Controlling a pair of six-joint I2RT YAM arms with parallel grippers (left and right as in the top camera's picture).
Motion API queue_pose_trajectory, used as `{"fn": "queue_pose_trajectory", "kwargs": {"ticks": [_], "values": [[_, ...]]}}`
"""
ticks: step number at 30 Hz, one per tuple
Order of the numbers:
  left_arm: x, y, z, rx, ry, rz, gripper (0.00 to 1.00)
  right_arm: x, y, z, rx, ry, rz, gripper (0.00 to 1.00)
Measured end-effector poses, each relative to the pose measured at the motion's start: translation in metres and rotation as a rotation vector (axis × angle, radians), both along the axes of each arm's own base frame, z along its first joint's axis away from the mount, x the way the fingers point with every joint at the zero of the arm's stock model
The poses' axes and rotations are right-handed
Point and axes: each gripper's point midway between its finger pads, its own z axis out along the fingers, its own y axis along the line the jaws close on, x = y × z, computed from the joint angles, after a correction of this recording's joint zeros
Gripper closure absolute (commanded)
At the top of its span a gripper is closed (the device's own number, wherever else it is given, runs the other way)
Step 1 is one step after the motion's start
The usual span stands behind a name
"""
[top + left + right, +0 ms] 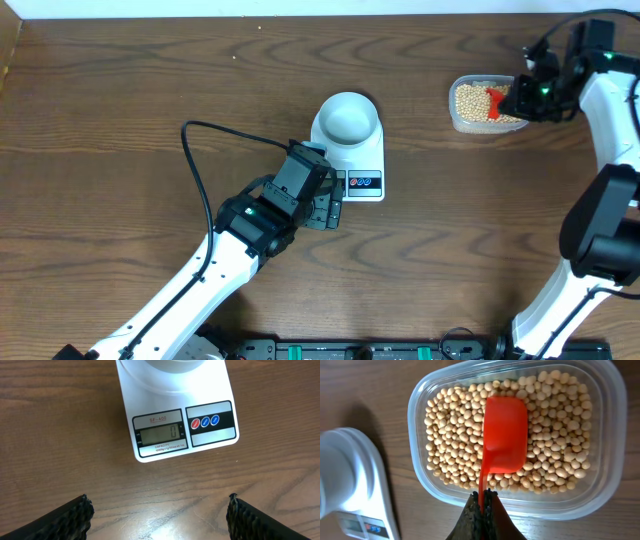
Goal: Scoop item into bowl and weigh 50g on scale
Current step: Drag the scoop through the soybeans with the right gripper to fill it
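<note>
Right gripper (482, 497) is my working end: its jaws are pressed together on the thin handle of a red scoop (505, 435). Just past the fingertips the scoop's cup lies on top of the beans (450, 435), with none showing on its red face; I cannot tell whether it faces up or down. The beans fill a clear plastic container (420, 400) that stands well off to the right of the scale (365, 183) and apart from it. Farther on, the bowl (348, 117) sits on the scale's platform and looks empty, and the display reads zero. My left gripper (160, 517) hangs just off the scale's display end, jaws wide apart, holding nothing.

I judge this to be the first scoop, with nothing weighed yet. Next I need to dig the cup under the beans, lift it level, carry it across to the scale and tip it into the bowl, gently enough not to overshoot the target.
</note>
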Motion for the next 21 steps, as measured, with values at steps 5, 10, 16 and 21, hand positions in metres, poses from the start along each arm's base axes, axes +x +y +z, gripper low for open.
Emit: {"fn": "queue_pose_trajectory", "kwargs": {"ticks": [5, 10, 16, 21], "values": [[0.0, 0.0, 0.0, 0.0, 0.0, 0.0, 0.12, -0.001, -0.011, 0.004, 0.12, -0.008, -0.048, 0.99], [0.0, 0.0, 0.0, 0.0, 0.0, 0.0, 0.12, -0.002, -0.02, 0.008, 0.191, -0.01, -0.092, 0.99], [0.0, 0.0, 0.0, 0.0, 0.0, 0.0, 0.12, -0.001, -0.013, -0.006, 0.281, 0.028, -0.098, 0.99], [0.0, 0.0, 0.0, 0.0, 0.0, 0.0, 0.12, -0.001, -0.009, -0.017, 0.341, 0.053, -0.099, 0.99]]}}
